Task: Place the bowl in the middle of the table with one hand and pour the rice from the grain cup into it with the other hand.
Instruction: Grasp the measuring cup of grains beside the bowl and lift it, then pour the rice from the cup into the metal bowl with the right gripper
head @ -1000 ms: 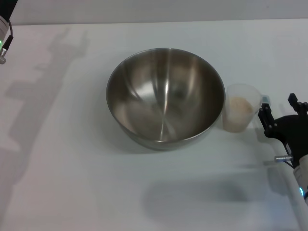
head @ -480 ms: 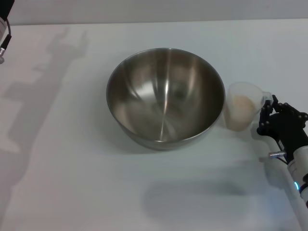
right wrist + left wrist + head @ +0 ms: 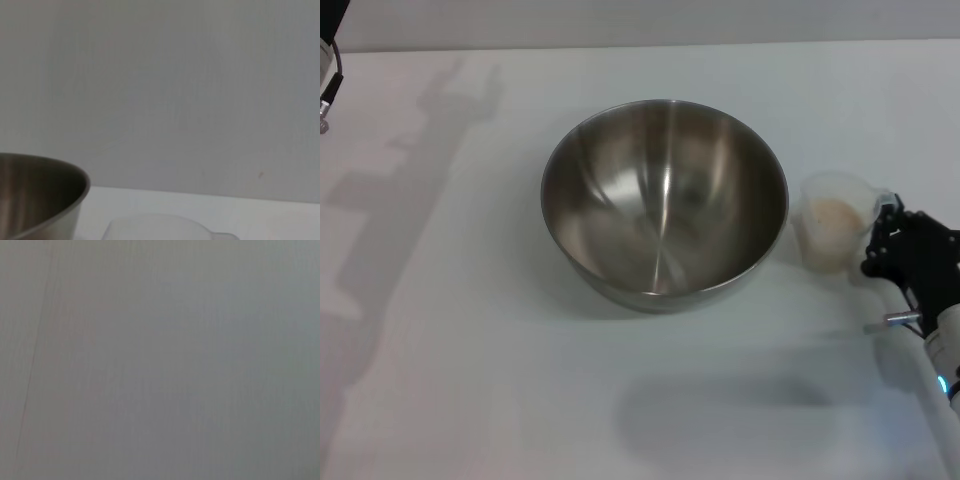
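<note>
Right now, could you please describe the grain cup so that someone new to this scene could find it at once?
Start at the big steel bowl in the middle of the white table. Just off its rim on the robot's right stands the grain cup, with the black right end effector at its handle side. It is small, clear plastic, and holds pale rice, unlike the shiny, empty bowl.

Even, bright light covers the white table (image 3: 470, 400). You see soft grey arm shadows on the far-left side, well away from the right gripper (image 3: 882, 240), and a broad, faint one on the near side of the bowl (image 3: 664, 200). The bowl carries a bright vertical streak of glare and blurred reflections inside. The left wrist view gives you only a featureless grey field. In the right wrist view the bowl rim (image 3: 40, 192) and grain cup (image 3: 160, 227) look soft and out of focus.
</note>
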`<state>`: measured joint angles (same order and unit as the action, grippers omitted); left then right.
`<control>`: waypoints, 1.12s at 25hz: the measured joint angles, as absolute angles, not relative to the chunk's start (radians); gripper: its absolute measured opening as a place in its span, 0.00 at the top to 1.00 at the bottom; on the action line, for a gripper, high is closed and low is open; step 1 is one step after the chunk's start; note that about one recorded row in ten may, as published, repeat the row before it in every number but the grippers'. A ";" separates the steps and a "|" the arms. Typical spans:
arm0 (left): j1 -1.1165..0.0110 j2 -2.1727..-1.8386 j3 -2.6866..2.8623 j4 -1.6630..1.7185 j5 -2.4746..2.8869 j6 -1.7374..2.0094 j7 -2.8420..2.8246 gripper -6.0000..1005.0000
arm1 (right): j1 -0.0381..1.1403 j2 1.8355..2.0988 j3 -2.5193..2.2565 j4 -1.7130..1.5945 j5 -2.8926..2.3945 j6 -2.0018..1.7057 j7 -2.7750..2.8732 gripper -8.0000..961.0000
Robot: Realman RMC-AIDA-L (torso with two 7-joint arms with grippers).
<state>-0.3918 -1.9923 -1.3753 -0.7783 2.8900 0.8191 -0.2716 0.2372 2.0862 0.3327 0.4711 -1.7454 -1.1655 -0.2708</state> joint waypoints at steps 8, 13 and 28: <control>-0.385 -1.993 -1.369 -0.787 2.890 0.819 -0.273 0.47 | 0.238 2.086 0.381 0.432 -1.737 -1.322 -0.267 0.98; -0.384 -1.997 -1.367 -0.787 2.890 0.819 -0.274 0.47 | 0.311 2.082 0.385 0.345 -1.749 -1.523 -0.370 0.98; -0.380 -2.004 -1.367 -0.819 2.890 0.818 -0.275 0.47 | 0.516 2.084 0.380 0.249 -2.053 -1.542 -1.180 0.98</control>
<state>-0.3804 -2.0040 -1.3668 -0.8185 2.8900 0.8176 -0.2746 0.5163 2.0842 0.3804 0.2490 -2.0528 -1.5419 -1.1795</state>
